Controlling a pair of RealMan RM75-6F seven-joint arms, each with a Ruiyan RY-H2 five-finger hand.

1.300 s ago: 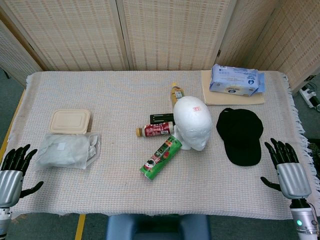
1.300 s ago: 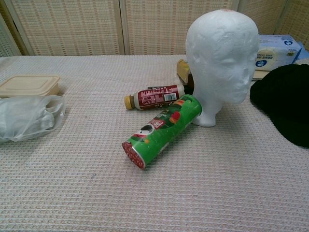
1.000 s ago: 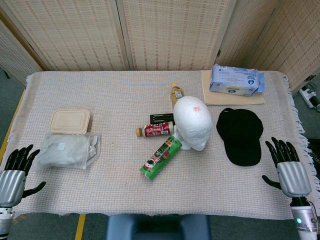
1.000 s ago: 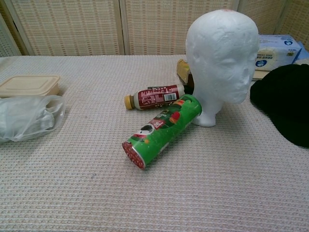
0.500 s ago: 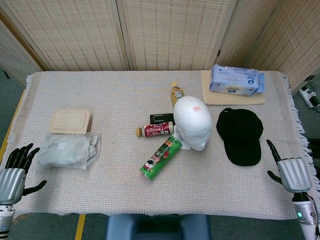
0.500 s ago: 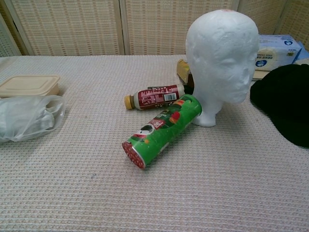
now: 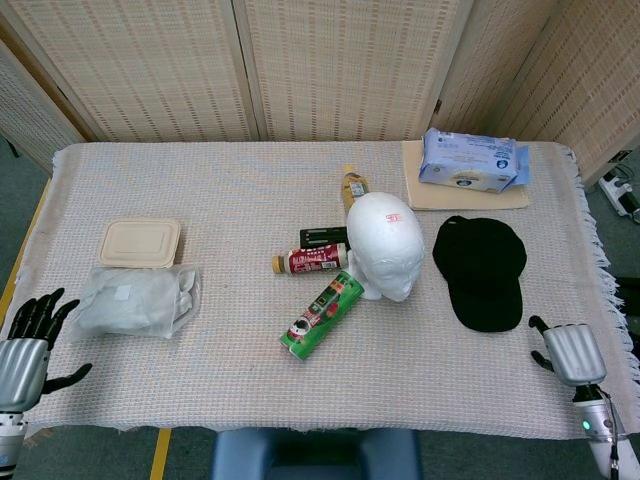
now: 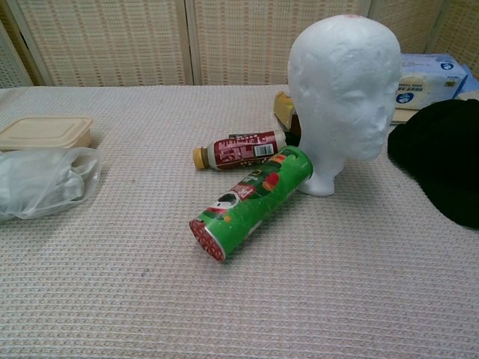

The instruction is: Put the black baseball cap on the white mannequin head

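Observation:
The black baseball cap (image 7: 482,270) lies flat on the cloth right of the white mannequin head (image 7: 385,245), which stands upright mid-table. In the chest view the cap (image 8: 445,161) shows at the right edge beside the mannequin head (image 8: 346,82). My right hand (image 7: 570,352) is at the table's front right edge, below the cap and apart from it; its silver back, thumb and one finger show and its other fingers are hidden. My left hand (image 7: 25,345) hovers at the front left edge, fingers spread, holding nothing.
A green can (image 7: 322,315) lies tipped against the head's base, a red bottle (image 7: 312,261) behind it. A yellow bottle (image 7: 352,185) and a tissue pack (image 7: 470,158) sit further back. A takeaway box (image 7: 140,242) and a plastic bag (image 7: 135,302) are at left.
My right hand has turned and come down; its spread fingers, seen earlier, have mostly gone out of sight. The left hand has barely shifted. The cap and head have not moved.

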